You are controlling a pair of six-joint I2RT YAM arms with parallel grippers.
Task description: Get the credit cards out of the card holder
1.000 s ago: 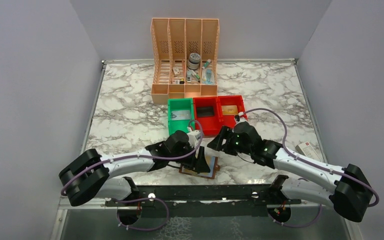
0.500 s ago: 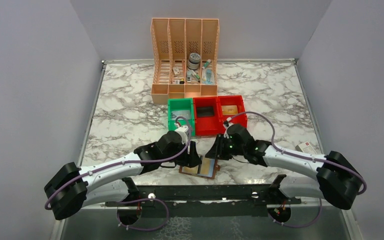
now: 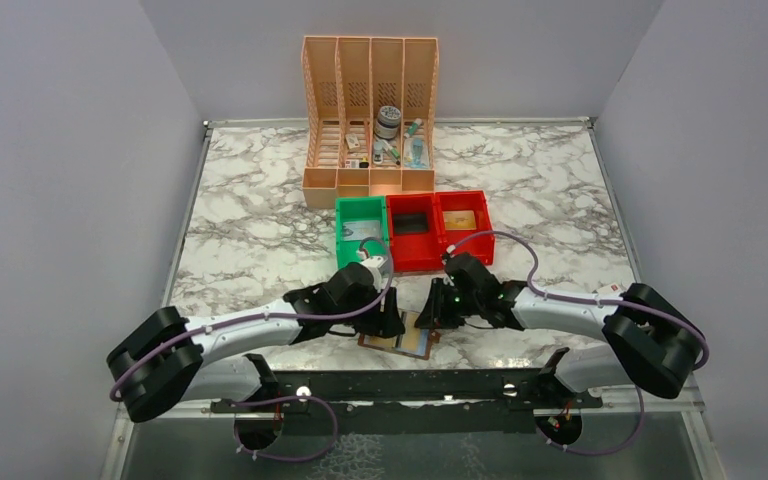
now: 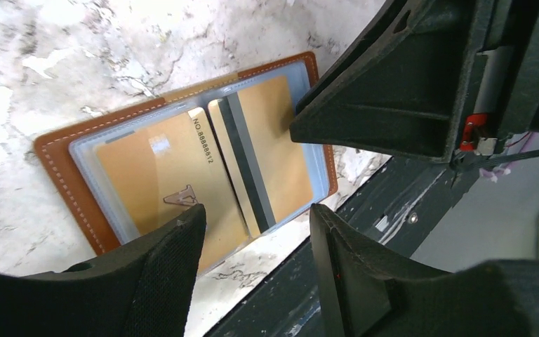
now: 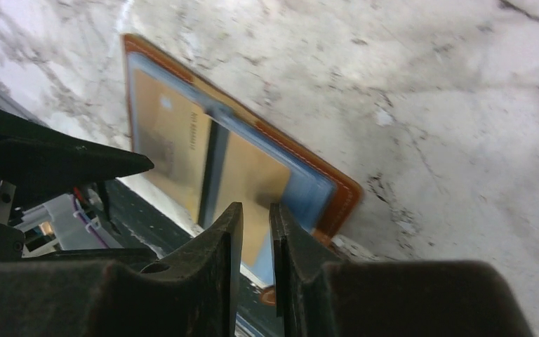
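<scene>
The brown card holder (image 3: 401, 341) lies open on the marble by the front edge, also seen in the left wrist view (image 4: 56, 175) and the right wrist view (image 5: 344, 191). Two gold credit cards sit in its clear sleeves: one with printed numbers (image 4: 154, 168), one showing a dark stripe (image 4: 274, 140). My left gripper (image 3: 390, 322) (image 4: 256, 210) is open over the holder's left half, holding nothing. My right gripper (image 3: 430, 318) (image 5: 255, 208) hangs low over the striped card (image 5: 253, 175), its jaws drawn to a narrow gap with nothing between them.
A green bin (image 3: 360, 232) and two red bins (image 3: 415, 230) stand just behind the holder, one with a gold card inside. The peach file organiser (image 3: 370, 110) is at the back. A small white box (image 3: 615, 293) lies at the right. The dark front rail (image 3: 410, 380) borders the holder.
My right gripper has come left and down onto the holder's right side, and its jaws have narrowed from wide to a slit. The left gripper has shifted slightly, still open.
</scene>
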